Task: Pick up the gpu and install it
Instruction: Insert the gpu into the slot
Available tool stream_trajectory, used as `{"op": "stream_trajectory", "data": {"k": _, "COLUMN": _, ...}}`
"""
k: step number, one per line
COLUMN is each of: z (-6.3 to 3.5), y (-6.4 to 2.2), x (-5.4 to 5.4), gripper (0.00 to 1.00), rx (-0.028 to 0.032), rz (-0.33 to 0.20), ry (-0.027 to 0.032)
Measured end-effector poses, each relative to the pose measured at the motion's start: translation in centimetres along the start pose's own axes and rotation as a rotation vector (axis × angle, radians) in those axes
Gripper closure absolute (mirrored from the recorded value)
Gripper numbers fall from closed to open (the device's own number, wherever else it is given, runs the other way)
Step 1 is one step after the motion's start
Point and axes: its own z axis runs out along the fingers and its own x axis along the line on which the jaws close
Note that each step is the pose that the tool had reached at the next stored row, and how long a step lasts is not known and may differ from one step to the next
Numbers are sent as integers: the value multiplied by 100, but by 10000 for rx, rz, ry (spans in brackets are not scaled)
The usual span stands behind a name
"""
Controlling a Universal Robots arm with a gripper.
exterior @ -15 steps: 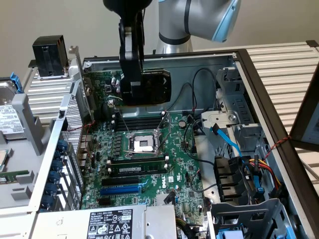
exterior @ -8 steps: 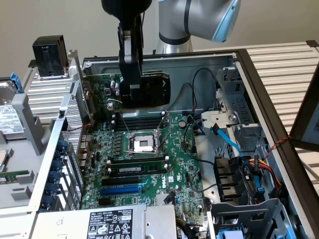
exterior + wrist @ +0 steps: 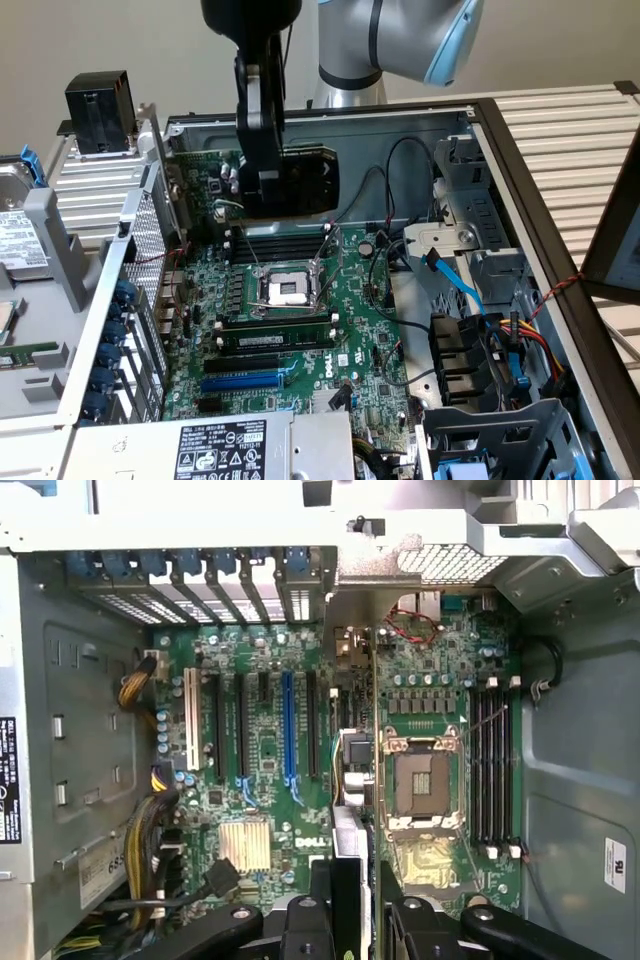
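The gpu (image 3: 305,180), a green card with a black fan shroud, hangs upright above the far part of the green motherboard (image 3: 370,330) inside the open computer case. My black gripper (image 3: 262,192) is shut on its upper edge. In the wrist view the gpu (image 3: 366,730) appears edge-on between my fingers (image 3: 322,900). Its silver bracket (image 3: 372,610) points toward the case's slot openings, and the card lies over the strip between the expansion slots and the CPU socket (image 3: 418,785).
A blue expansion slot (image 3: 288,725) and black slots lie beside the card's line. The memory slots (image 3: 495,760), cables (image 3: 470,290), a drive cage (image 3: 500,430) and the power supply (image 3: 220,445) crowd the case. A hard drive (image 3: 20,235) sits outside at the exterior view's left.
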Motion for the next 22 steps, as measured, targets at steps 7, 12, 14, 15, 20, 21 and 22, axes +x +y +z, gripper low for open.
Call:
{"op": "stream_trajectory", "data": {"k": 7, "z": 64, "y": 10, "x": 21, "gripper": 73, "rx": -7, "rz": -141, "ry": 89}}
{"op": "stream_trajectory", "data": {"k": 12, "z": 70, "y": 11, "x": 10, "gripper": 73, "rx": -7, "rz": -153, "ry": 385}}
{"op": "stream_trajectory", "data": {"k": 14, "z": 70, "y": 11, "x": 31, "gripper": 73, "rx": -29, "rz": -139, "ry": 36}}
{"op": "stream_trajectory", "data": {"k": 15, "z": 73, "y": 11, "x": 54, "gripper": 73, "rx": -63, "rz": -129, "ry": -246}}
{"op": "stream_trajectory", "data": {"k": 20, "z": 108, "y": 11, "x": 70, "gripper": 73, "rx": -178, "rz": -44, "ry": -186}}
{"op": "stream_trajectory", "data": {"k": 21, "z": 111, "y": 11, "x": 70, "gripper": 73, "rx": -175, "rz": -38, "ry": -109}}
{"op": "stream_trajectory", "data": {"k": 22, "z": 113, "y": 12, "x": 71, "gripper": 73, "rx": -168, "rz": -34, "ry": 0}}
